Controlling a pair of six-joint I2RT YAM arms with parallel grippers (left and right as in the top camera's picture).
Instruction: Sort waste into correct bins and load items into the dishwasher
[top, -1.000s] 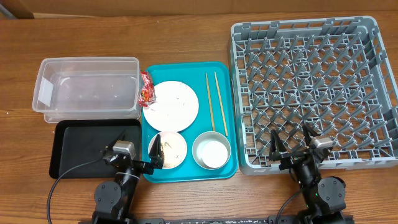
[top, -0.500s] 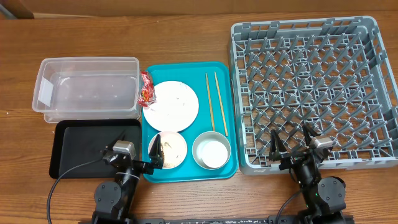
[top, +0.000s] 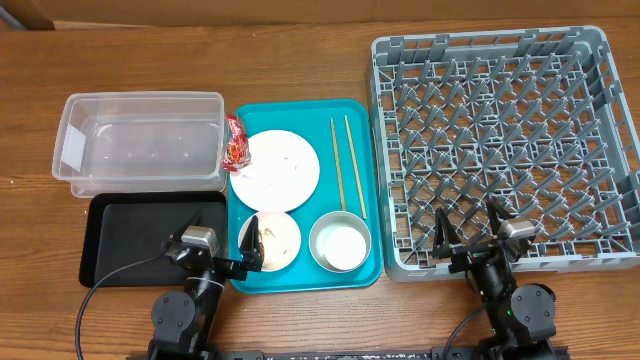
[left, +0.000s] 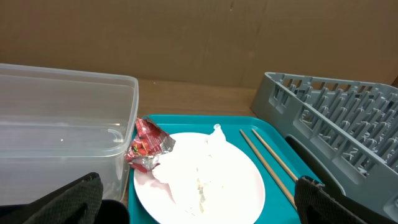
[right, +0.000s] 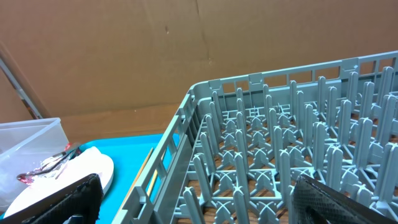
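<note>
On the teal serving tray (top: 360, 120) lie a large white plate (top: 275, 167), two chopsticks (top: 345, 165), a smaller plate (top: 280, 238) with food scraps, and a grey-white bowl (top: 318, 232) with what looks like a white cup (top: 343, 248) inside. A red wrapper (top: 236, 142) sits at the large plate's left edge. My left gripper (top: 212, 255) is open at the tray's near left corner. In the left wrist view it (left: 199, 208) faces the plate (left: 199, 183), wrapper (left: 146, 144) and a white napkin (left: 214, 138). My right gripper (top: 468, 235) is open and empty over the dish rack's (top: 505, 140) near edge.
The clear tub (top: 140, 135) stands at the back left and the black tray (top: 150, 235) in front of it. The right wrist view shows the gripper (right: 196, 205) above rack pegs (right: 280, 143), with the teal tray (right: 137, 152) to the left. A cardboard wall stands behind.
</note>
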